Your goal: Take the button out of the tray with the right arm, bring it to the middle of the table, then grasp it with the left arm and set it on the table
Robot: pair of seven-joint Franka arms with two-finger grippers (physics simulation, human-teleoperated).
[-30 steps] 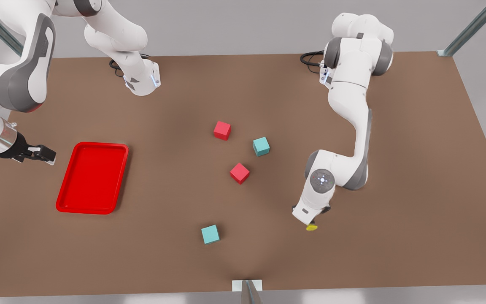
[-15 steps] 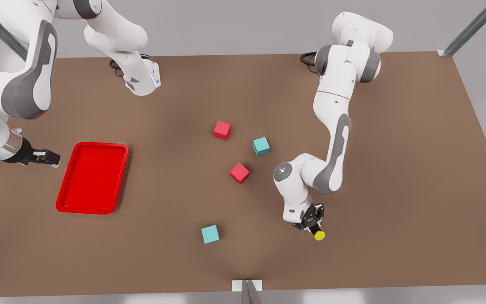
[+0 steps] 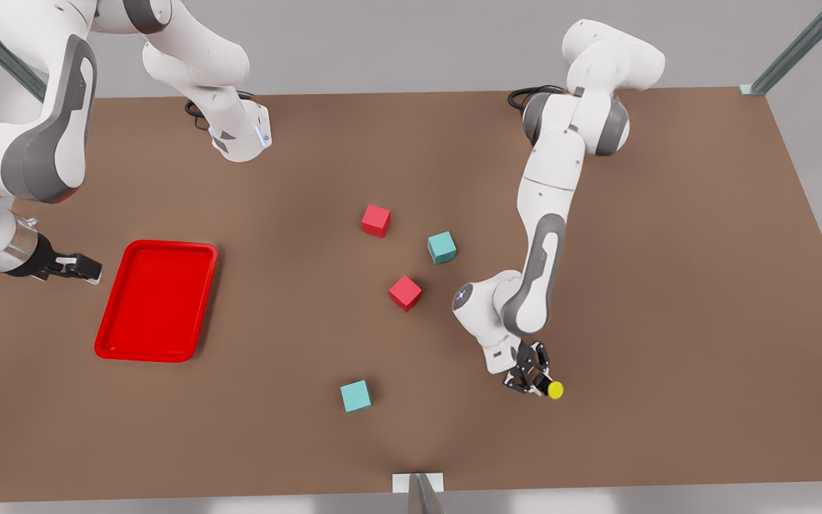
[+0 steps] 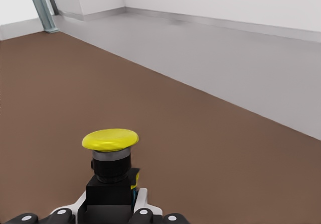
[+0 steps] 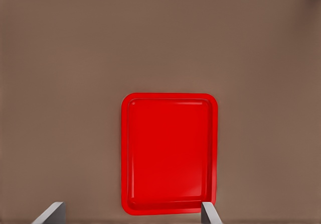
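- We are working over the table, a broad brown top, and the part of the job we judge to be left is getting the button down onto it.
- We are leaving the tray behind at the front view's left; it is lying flat with nothing in it, well apart from the button.
- We are keeping the right gripper waiting just beside the tray's outer long rim, its two fingers spread wide with nothing between them, looking down on the tray.
- We are passing four cubes, two red and two teal, sitting around the table's middle, all apart from the left gripper.
- We are carrying the button in the left gripper, toward the front view's right of the middle, fingers clamped on its black body.
- We are holding the button so its long axis is running straight out from the fingertips, yellow cap leading and pointing away from the cubes; in the front view that axis is looking tilted rather than upright, so we judge the coming move is turning on lowering it to the bare brown surface beside it, and how high it is hanging we cannot tell.
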